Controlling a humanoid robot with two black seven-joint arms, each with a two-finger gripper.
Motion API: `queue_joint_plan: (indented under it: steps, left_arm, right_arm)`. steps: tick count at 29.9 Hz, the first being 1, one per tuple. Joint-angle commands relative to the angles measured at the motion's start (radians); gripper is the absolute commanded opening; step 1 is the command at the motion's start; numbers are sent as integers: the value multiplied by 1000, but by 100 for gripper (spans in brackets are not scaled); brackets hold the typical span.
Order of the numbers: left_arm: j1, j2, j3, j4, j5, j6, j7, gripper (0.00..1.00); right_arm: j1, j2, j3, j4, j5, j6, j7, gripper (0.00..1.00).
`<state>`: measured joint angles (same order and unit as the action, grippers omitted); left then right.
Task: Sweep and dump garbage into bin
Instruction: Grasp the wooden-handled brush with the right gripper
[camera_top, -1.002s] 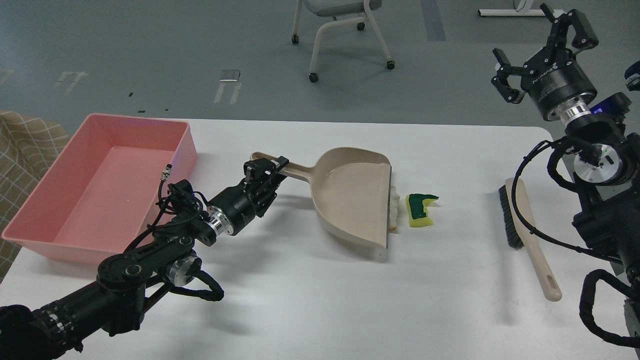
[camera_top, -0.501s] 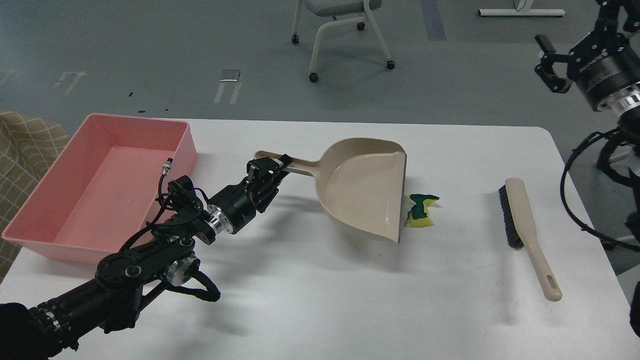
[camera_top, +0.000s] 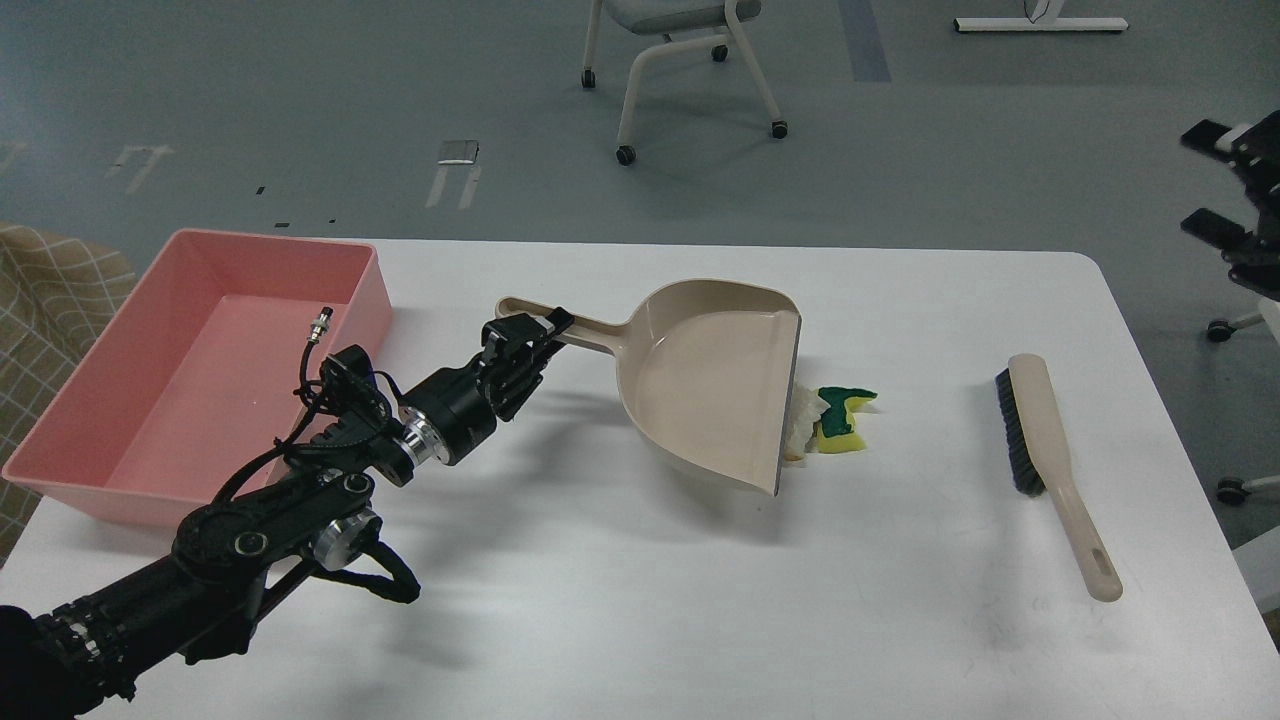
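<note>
beige plastic dustpan (camera_top: 715, 385) is held at frame centre just above the white table (camera_top: 640, 600), mouth facing right.

head view: the left gripper (camera_top: 520, 345) comes in from lower left, its jaws pinching the dustpan handle near its tip. the garbage lies just off the pan's open edge, right of centre: the pale crusty stick (camera_top: 803, 425) touches the lip, and the yellow sponge piece (camera_top: 842, 418) rests against the stick. neither is inside the pan. the pink bin (camera_top: 200, 370) stands at the left of the frame, well apart from the scraps. the brush (camera_top: 1045, 460) lies untouched at the right. the right gripper is only partly in view; its open fingers show at the upper right edge.

risks, as judged: pushing the pan further without the brush would likely shove the scraps along the table rather than load them. the hold near the handle's end gives poor leverage, so the pan may twist or tip in transit and spill.
</note>
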<state>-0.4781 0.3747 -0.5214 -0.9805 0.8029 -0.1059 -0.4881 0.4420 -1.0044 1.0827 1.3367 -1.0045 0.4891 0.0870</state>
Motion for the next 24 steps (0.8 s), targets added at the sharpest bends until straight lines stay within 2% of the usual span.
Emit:
queue_joint_plan:
  steps: [1,4,6,8,15,20,24]
  left_arm:
    - [3,0,0,0,-1,2,-1,11]
    - [4,0,0,0,-1,3,-1,11]
    - [7,1,0,0,-1,5,-1,11]
    - [9,1,0,2,-1,6,-1,11]
    - [13,-3,3,16,2,9,-1,11]
    - [16,-13,9,23,2,24,-1,11]
    - [13,-22,44,81,2,38,-1,11]
  right_arm:
    - [-48,-109,-16,119,-75,0,2,100]
    - [-49,-117,-59,176,-140,0,0,100]
    - [-49,-95,-121,190,-222,0,-24,100]
    - [-51,-69,-187,190,-327,0,-79,100]
    - [-147,-79,-211,213,-359,0,-115,100]
    - [-178,-77,-214,256,-361,0,-171,100]
    - [-193,-65,-216,265,-373,0,-193,100]
